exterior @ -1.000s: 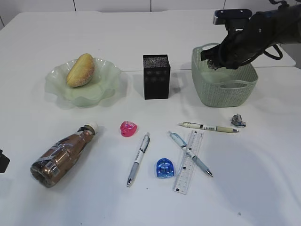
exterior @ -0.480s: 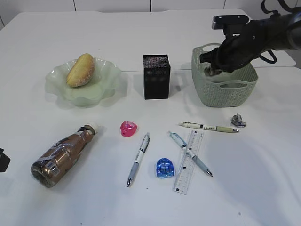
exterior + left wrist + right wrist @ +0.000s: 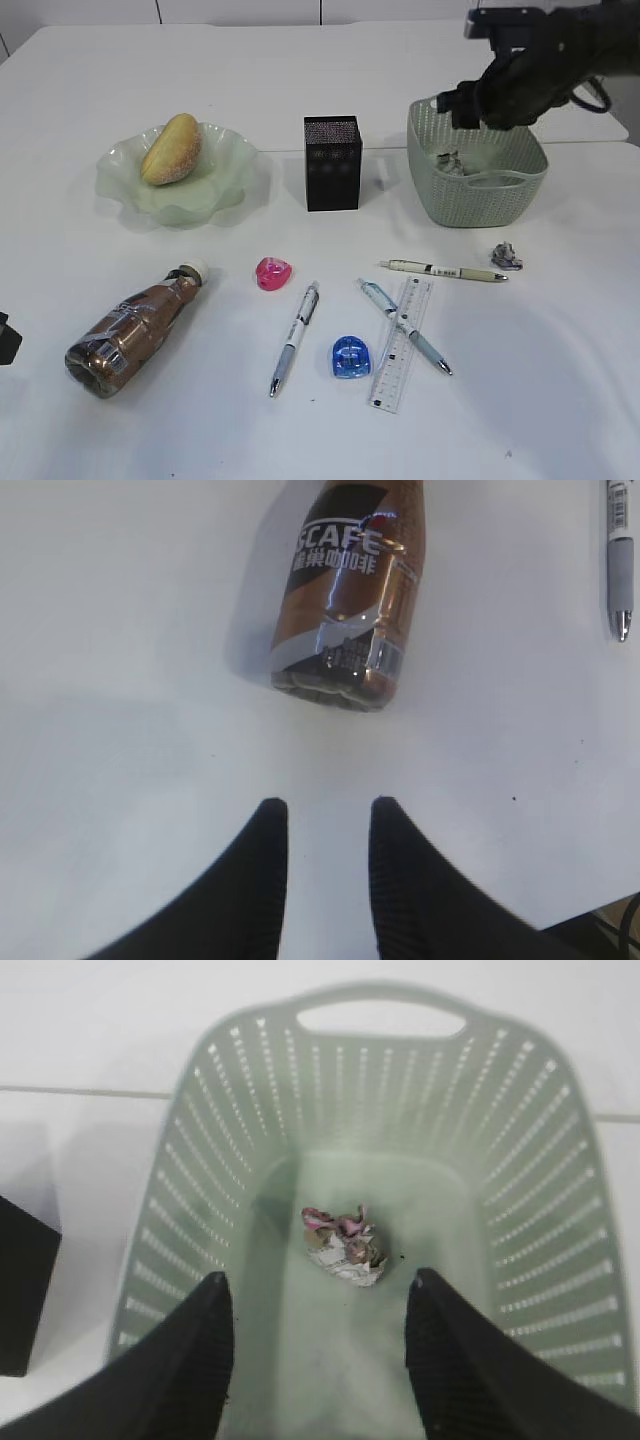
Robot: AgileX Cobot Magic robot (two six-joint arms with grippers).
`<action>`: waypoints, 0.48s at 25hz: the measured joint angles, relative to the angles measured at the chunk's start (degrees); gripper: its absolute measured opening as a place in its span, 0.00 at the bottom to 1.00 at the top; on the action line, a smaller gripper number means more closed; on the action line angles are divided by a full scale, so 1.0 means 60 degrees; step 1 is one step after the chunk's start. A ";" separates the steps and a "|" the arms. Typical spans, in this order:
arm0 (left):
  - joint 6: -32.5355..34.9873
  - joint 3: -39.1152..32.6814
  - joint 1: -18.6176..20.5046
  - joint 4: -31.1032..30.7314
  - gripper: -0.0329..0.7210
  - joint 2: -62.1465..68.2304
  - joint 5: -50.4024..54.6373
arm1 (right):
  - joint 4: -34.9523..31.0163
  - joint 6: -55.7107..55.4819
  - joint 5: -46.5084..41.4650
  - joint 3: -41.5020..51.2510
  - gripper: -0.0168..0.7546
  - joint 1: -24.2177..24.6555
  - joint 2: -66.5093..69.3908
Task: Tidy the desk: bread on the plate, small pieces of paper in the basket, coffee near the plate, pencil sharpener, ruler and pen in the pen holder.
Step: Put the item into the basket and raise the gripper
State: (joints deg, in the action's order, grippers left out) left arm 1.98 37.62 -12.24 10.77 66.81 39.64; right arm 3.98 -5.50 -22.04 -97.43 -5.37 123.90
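We note the change first: the right gripper (image 3: 318, 1360), closed around a crumpled scrap of paper a second ago, now hangs above the basket (image 3: 520, 185) with its jaws spread wide and empty. The paper scrap (image 3: 342, 1246) lies loose on the basket floor, near the middle, touching neither jaw. We take that piece as delivered. The basket sits toward the desk's far right corner.

A second paper scrap (image 3: 506, 256) waits on the desk (image 3: 560, 380) just in front of the basket, so the paper job looks half done.

Largest to smallest, the rest: plate (image 3: 120, 160) toward the far left with the bread (image 3: 171, 148) already on it; coffee bottle (image 3: 135, 328) lying on its side near the left front edge, well apart from the plate. The left gripper (image 3: 325, 825) hovers just short of the bottle's base, jaws slightly apart, holding nothing. The pen holder (image 3: 332, 162) stands at centre back, seemingly empty.

Across the front middle lie the ruler (image 3: 402, 343), three pens (image 3: 294, 338) and two sharpeners, pink (image 3: 272, 272) and blue (image 3: 350, 357). One pen crosses the ruler, which may hinder picking either.
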 joint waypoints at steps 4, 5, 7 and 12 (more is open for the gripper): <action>0.0000 0.0000 0.0000 0.0000 0.30 0.0000 0.0000 | 0.0000 0.0000 -0.1119 0.0000 0.60 0.0000 -0.1041; 0.0000 0.0000 0.0000 0.0000 0.30 0.0000 0.0000 | 0.0000 0.0000 -0.1305 0.0000 0.60 0.0000 -0.1149; 0.0000 0.0000 0.0000 0.0000 0.30 0.0000 0.0000 | 0.0000 0.0039 -0.2395 0.0000 0.60 0.0000 -0.1598; -0.0004 0.0000 0.0000 0.0000 0.30 0.0000 0.0000 | -0.0082 0.0186 -0.3992 0.0000 0.60 0.0000 -0.2123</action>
State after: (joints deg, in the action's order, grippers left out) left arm 1.95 37.62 -12.24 10.77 66.81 39.64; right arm 3.49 -4.39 -45.99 -97.43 -5.37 111.16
